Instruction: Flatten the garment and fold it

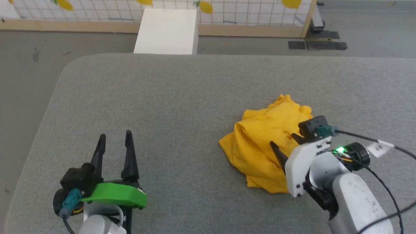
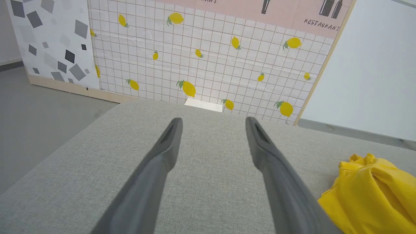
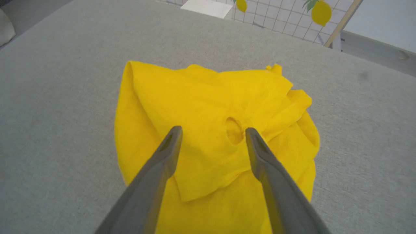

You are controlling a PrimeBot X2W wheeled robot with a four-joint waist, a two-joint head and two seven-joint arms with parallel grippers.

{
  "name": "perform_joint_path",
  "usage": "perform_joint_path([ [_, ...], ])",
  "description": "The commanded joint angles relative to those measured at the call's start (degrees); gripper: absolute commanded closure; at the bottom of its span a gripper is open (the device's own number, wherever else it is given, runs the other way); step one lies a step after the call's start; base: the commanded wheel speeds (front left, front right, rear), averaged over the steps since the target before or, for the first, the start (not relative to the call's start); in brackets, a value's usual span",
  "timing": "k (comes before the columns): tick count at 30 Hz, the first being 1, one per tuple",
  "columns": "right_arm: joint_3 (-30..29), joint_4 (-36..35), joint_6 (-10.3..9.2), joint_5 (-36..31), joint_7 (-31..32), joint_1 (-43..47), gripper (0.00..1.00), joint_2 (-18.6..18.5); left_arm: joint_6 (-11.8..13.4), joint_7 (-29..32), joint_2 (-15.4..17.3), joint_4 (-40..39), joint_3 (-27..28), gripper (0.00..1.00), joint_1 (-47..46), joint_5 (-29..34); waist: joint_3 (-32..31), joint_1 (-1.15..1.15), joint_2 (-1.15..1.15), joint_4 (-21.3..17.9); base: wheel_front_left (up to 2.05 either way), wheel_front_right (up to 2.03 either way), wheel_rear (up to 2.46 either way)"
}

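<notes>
The garment (image 1: 263,143) is a mustard-yellow heap of crumpled cloth, lying right of centre on the grey padded table (image 1: 182,97). My right gripper (image 1: 284,139) hovers over its near right part, fingers open and spread, nothing between them. In the right wrist view the garment (image 3: 201,107) lies under the open right gripper (image 3: 213,131), its folds bunched around a small hollow. My left gripper (image 1: 115,138) stands open at the lower left, well apart from the cloth. In the left wrist view, the left gripper (image 2: 213,122) points across bare table, the garment (image 2: 373,188) at the lower right.
A white box (image 1: 167,31) stands beyond the table's far edge, before a lemon-patterned tiled partition (image 1: 227,13). The table's rounded left corner (image 1: 70,70) drops to grey floor (image 1: 29,65). A black cable (image 1: 383,182) runs from my right wrist.
</notes>
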Motion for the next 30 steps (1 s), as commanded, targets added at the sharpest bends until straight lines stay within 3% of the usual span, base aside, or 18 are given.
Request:
perform_joint_path([
  [1, 0.6, 1.2, -0.09, 0.9, 1.9, -1.4, 0.0, -0.2, -0.6, -0.2, -0.5, 0.3, 0.3, 0.0, -1.2, 1.1, 1.6, 0.0, 0.0, 1.4, 0.0, 0.0, 0.0],
  [4, 2.9, 3.8, -0.09, 2.3, 6.5, -4.0, 0.0, -1.2, -1.7, -0.2, -1.4, 1.2, 0.7, 0.0, -1.8, 1.8, 2.4, 0.0, 0.0, 2.3, 0.0, 0.0, 0.0],
  [6, 4.2, 4.5, -0.09, 2.9, 8.1, -5.3, 0.63, -1.9, -2.3, -0.2, -1.8, 1.6, 1.2, 0.0, -2.1, 2.2, 2.7, 0.0, 0.0, 2.5, 0.0, 0.0, 0.0],
  [7, 4.8, 4.4, -0.09, 3.4, 8.3, -5.7, 0.69, -2.1, -2.4, -0.2, -1.9, 1.9, 1.4, 0.0, -2.2, 2.4, 2.7, 0.0, 0.0, 2.6, 0.0, 0.0, 0.0],
  [8, 4.9, 4.1, -0.09, 4.0, 7.8, -6.3, 1.0, -2.3, -2.6, -0.2, -2.1, 2.1, 1.7, 0.0, -2.2, 2.6, 2.8, 0.0, 0.0, 2.6, 0.0, 0.0, 0.0],
  [12, 2.1, 1.9, -0.09, 3.7, 2.8, -7.4, 1.0, -3.2, -3.2, -0.2, -2.5, 2.6, 2.6, 0.0, -2.0, 3.3, 2.2, 0.0, 0.0, 2.3, 0.0, 0.0, 0.0],
  [16, -4.9, -1.7, -0.09, 2.5, -2.0, -6.4, 1.0, -3.4, -3.6, -0.2, -2.8, 2.8, 3.6, 0.0, -1.4, 3.8, 0.5, 0.0, 0.0, 1.3, 0.0, 0.0, 0.0],
  [20, -17.6, -5.2, -0.09, -1.5, -4.1, -3.7, 1.0, -3.3, -4.0, -0.2, -3.0, 2.7, 3.8, 0.0, -0.5, 4.3, -1.0, 0.0, 0.0, 0.0, 0.0, 0.0, 0.0],
  [25, -35.0, -7.2, -0.09, -8.7, -2.0, 2.4, 1.0, -1.9, -4.6, -0.2, -3.1, 3.0, 3.3, 0.0, -0.2, 4.6, -2.0, 0.0, 0.0, -1.0, 0.0, 0.0, 0.0],
  [30, -45.8, -5.7, -0.09, -11.4, 1.1, 8.8, 1.0, 0.6, -4.9, -0.2, -3.2, 3.4, 2.9, 0.0, 0.3, 4.4, -2.4, 0.0, 0.0, -1.7, 0.0, 0.0, 0.0],
])
